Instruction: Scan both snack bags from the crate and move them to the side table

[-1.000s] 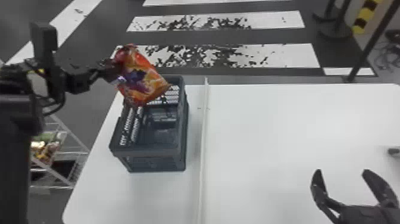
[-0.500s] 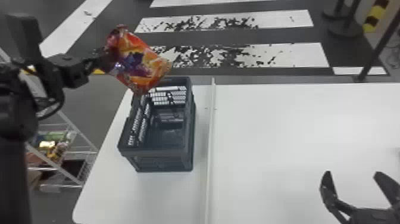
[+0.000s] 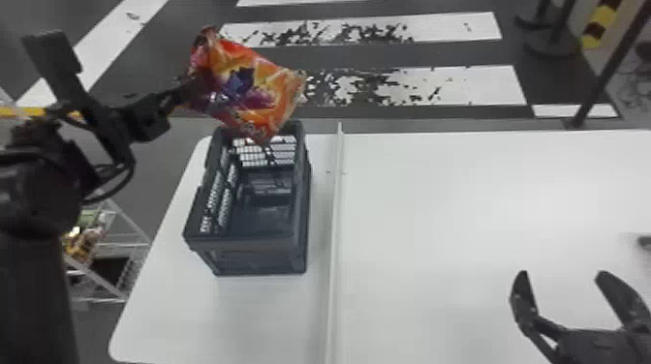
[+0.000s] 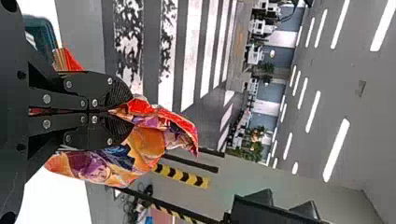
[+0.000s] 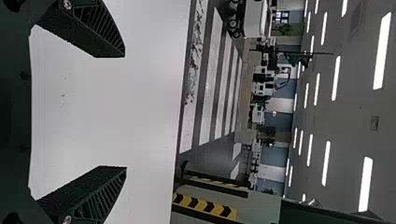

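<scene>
My left gripper [image 3: 186, 92] is up at the far left, above and beyond the crate's back left corner, shut on an orange and red snack bag [image 3: 247, 87]. The bag hangs over the far rim of the dark grey crate [image 3: 247, 238]. In the left wrist view the fingers of my left gripper [image 4: 122, 111] pinch the snack bag [image 4: 144, 142], which bulges out around them. No bag can be made out inside the crate. Low at the right, my right gripper [image 3: 564, 285] stands open over the white table; the right wrist view has my right gripper [image 5: 116, 112] with fingers wide apart.
A raised white strip [image 3: 335, 218] divides the white table [image 3: 460, 218] just right of the crate. Beyond the table's left edge, lower down, a white wire rack [image 3: 114, 242] holds colourful packages. A small dark object [image 3: 644, 242] sits at the table's right side.
The left gripper has lifted and swung slightly right and away with the bag, relative to the crate. The head view is nearly unchanged. The right gripper remains open.
</scene>
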`<move>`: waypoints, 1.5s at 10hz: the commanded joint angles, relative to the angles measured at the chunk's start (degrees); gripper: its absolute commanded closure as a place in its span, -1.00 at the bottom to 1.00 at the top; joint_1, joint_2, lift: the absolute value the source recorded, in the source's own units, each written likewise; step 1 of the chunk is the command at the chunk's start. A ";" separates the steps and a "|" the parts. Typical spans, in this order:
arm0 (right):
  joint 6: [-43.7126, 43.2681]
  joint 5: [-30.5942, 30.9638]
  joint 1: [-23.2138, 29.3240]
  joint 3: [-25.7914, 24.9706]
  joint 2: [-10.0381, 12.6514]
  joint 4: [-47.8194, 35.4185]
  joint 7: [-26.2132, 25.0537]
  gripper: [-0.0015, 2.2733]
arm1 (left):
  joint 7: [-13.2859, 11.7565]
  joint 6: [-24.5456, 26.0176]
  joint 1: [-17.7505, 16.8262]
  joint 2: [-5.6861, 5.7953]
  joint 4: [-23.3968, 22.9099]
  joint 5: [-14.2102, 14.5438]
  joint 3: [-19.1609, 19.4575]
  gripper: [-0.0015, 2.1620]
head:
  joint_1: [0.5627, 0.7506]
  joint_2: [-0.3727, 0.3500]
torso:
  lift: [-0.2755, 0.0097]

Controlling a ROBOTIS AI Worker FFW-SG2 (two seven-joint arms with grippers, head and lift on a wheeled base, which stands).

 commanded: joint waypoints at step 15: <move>-3.34 -3.25 0.97 -1.05 0.10 -1.15 -4.92 -0.94 | 12.10 -27.97 3.65 -12.65 27.70 -3.87 -40.01 0.98 | 0.41 -0.94 | 0.40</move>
